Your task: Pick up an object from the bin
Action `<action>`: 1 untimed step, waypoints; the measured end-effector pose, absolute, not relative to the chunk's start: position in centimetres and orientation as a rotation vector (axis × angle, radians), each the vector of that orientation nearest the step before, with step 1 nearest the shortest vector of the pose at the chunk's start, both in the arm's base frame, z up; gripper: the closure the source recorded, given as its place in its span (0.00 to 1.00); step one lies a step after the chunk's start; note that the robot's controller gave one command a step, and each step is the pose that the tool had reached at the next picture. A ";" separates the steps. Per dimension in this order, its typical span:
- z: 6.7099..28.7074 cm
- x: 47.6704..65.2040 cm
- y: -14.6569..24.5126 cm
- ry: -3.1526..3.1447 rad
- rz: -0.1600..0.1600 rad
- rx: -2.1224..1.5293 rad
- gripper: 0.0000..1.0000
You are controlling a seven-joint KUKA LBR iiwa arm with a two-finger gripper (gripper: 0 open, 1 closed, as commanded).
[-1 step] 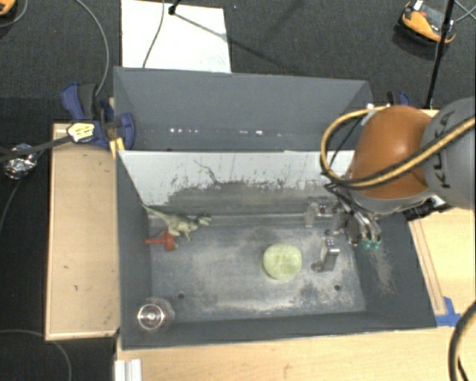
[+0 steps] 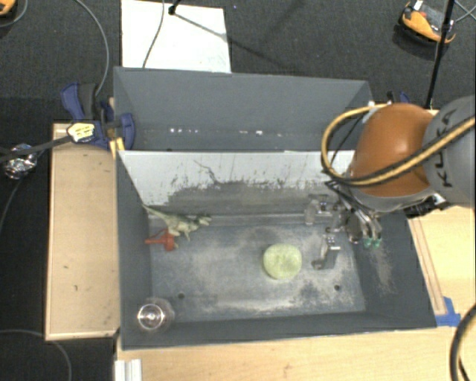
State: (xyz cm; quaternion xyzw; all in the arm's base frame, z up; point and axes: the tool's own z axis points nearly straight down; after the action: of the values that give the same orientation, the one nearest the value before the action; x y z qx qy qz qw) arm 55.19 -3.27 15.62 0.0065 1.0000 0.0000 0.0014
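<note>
A disc (image 2: 282, 262) is set on the floor of the bin (image 2: 245, 104), with the gripper (image 2: 325, 257) just to its right. A toy dinosaur (image 2: 178, 222) is laid by the left wall, and a cup (image 2: 151, 315) in the near-left corner.

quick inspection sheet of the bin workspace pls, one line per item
surface: grey metal bin, floor scuffed
job's things: pale green round disc mid-floor; toy dinosaur and small red piece by left wall; clear cup in near-left corner
clutter: nothing seen
grippers: gripper low, just right of the disc, apart from it
cables: yellow and black cables looped round the arm's orange cover
surroundings: orange and black object outside, upper right
</note>
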 end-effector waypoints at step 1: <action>12.0 55.0 -1.5 3.131 -0.001 0.072 0.00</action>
State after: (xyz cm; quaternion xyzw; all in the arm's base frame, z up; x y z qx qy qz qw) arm 55.02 -1.53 12.03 0.0228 0.9997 -0.0003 0.0050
